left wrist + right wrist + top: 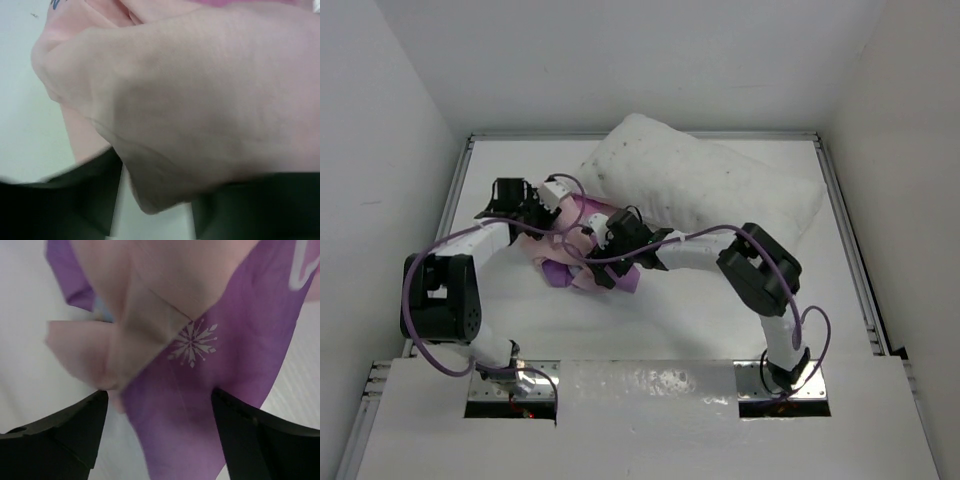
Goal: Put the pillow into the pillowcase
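The white speckled pillow (705, 185) lies at the back of the table, right of centre. The pink-and-purple pillowcase (560, 272) is crumpled in front of its left end. My left gripper (542, 222) is at the pile's left side. In the left wrist view the pale pink reverse (200, 100) fills the frame and sags between the spread jaws of the left gripper (157, 200). My right gripper (595, 262) is over the pile's right side. It is open (157, 410), with purple snowflake fabric (240, 315) lying between its fingers (75, 425).
A raised metal rim (842, 220) runs round the white table, with white walls close behind and at both sides. The arm bases (510, 375) sit at the near edge. Purple cables loop along both arms.
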`<state>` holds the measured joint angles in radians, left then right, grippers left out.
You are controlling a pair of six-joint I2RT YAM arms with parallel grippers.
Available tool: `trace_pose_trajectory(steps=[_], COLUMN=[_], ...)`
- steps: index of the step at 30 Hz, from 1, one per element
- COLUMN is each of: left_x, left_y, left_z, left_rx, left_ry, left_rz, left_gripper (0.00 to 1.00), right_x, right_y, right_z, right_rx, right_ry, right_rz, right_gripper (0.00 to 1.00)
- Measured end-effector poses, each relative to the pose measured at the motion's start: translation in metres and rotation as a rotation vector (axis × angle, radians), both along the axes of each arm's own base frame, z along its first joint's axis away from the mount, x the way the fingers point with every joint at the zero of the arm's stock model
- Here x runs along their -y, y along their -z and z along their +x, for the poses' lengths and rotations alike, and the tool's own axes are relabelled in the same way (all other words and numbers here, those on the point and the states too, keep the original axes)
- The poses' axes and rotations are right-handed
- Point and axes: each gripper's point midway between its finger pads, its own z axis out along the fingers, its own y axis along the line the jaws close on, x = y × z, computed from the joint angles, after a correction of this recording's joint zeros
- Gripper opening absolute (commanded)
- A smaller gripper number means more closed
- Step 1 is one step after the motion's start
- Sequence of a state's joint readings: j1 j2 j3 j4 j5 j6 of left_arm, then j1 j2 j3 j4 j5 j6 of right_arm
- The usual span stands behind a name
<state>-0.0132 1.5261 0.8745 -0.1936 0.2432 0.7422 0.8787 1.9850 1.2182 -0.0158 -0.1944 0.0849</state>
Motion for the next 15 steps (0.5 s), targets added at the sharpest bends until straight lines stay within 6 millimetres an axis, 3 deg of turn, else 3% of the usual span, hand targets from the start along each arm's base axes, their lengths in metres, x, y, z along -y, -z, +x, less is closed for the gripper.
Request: trace_pose_trajectory(steps=[1,2,3,4,5,6,9,12,15], left_x=[0.002,0.004,0.005,0.005,0.005,0.005,-0.001,-0.012,-0.015], left_y=[-0.003,-0.006,-0.008,-0.011,-0.014,-0.017,-0.039,-0.083,-0.141], left_z=[0.002,0.004,0.005,0.006,0.006,0.006,0.004,0.002,-0.004], left_rx=[0.005,0.008,0.009,0.008,0.007,0.002,0.008,0.078,0.198], left_ry=[0.0,-0.006,-0.005,-0.009,-0.014,-0.019,-0.048,-0.083,-0.087], left_rz=[-0.014,-0.027,-0.035,-0.041,-0.046,-0.049,-0.058,-0.052,-0.037], left_gripper=[0.08,0.0,0.0,0.0,0.0,0.0,0.0,0.0,0.0], right_x=[-0.002,-0.002,-0.004,-0.007,-0.011,-0.014,-0.016,-0.012,-0.001], right_y=[0.01,0.017,0.024,0.024,0.021,0.019,0.012,-0.006,-0.057], right_z=[0.001,0.004,0.005,0.01,0.013,0.016,0.026,0.039,0.065], right_rx=[-0.018,-0.031,-0.046,-0.042,-0.044,-0.044,-0.034,-0.009,0.055], right_ry=[0.015,0.029,0.048,0.064,0.082,0.103,0.165,0.217,0.281], right_rz=[-0.002,-0.006,-0.006,0.009,0.026,0.043,0.078,0.121,0.214], right_gripper=[0.73,0.63,0.42,0.3,0.1,0.01,0.0,0.0,0.0])
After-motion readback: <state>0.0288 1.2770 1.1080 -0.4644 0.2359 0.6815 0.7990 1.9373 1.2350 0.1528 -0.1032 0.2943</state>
